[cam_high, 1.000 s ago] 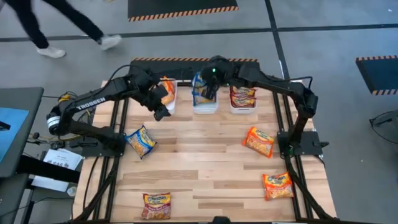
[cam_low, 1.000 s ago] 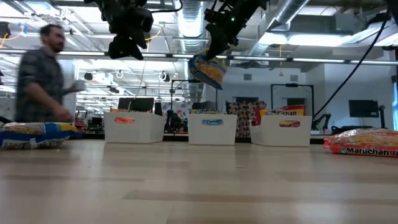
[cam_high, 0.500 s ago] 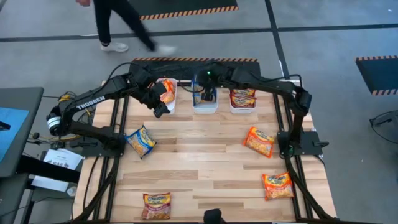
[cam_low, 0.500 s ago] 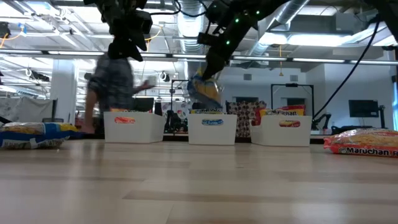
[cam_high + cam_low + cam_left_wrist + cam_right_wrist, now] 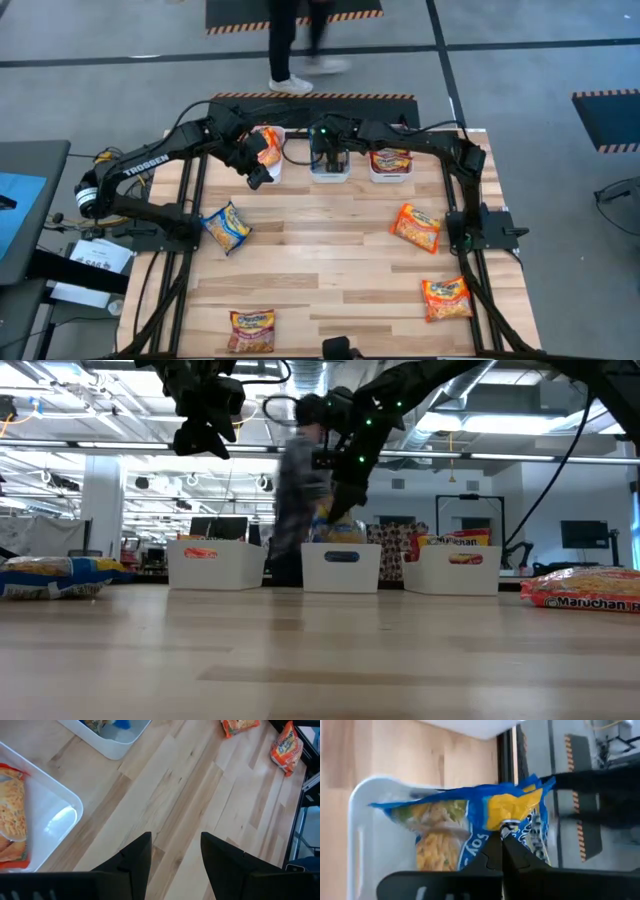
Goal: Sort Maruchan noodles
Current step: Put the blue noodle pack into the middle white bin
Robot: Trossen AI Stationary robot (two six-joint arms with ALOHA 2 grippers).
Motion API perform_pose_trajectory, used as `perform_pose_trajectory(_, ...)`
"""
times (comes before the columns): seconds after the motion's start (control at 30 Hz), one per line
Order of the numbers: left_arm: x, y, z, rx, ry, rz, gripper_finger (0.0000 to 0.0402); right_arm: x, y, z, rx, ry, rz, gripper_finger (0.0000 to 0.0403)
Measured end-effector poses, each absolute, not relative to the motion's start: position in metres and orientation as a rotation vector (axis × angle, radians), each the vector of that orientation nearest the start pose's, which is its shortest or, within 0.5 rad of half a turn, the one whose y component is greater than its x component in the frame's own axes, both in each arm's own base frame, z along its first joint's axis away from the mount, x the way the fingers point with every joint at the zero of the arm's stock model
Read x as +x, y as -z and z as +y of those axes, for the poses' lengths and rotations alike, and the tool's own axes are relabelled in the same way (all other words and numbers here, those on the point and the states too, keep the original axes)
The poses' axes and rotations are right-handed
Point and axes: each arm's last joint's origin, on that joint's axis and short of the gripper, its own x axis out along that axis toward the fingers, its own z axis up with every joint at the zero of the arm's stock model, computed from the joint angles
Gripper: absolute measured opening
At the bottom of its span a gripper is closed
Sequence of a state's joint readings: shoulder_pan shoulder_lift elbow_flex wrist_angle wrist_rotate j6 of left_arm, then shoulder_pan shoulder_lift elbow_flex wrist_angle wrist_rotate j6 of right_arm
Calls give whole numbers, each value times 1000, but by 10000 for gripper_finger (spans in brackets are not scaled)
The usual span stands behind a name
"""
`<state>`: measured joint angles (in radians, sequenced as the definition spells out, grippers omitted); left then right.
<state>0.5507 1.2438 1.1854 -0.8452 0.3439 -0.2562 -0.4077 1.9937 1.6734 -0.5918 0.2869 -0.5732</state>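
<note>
The right gripper [image 5: 502,837], jaws clamped on a blue-and-yellow Maruchan packet [image 5: 470,827], is lowering it into the middle white bin [image 5: 330,175]. The left gripper [image 5: 258,176], jaws parted and empty, is hovering beside the left bin [image 5: 277,160]. Four packets on the counter [image 5: 320,260] are waiting unsorted.

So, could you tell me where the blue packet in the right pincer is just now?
The blue packet hangs from the shut right pincer, lowered into the middle bin at the table's far edge, between the two other bins.

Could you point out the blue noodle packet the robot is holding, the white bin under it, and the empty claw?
blue packet [image 5: 470,827], right wrist view, wrapper's middle.
middle bin [image 5: 341,569], low view, front wall.
left gripper [image 5: 175,852], left wrist view, gap between open fingers.
</note>
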Motion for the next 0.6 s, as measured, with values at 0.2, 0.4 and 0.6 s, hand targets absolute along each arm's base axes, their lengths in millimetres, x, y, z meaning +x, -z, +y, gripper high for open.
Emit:
perform_pose_trajectory(0.2, 211, -324, 118, -632, -299, 794, 155, 399, -234, -177, -452, 321, 1170, 11)
perform_pose_trajectory(0.4, 211, -324, 118, -632, -299, 795, 155, 400, -235, -173, -458, 311, 1163, 28)
perform_pose_trajectory(0.6, 211, -324, 118, -632, -299, 795, 155, 398, -232, -170, -449, 281, 1203, 61)
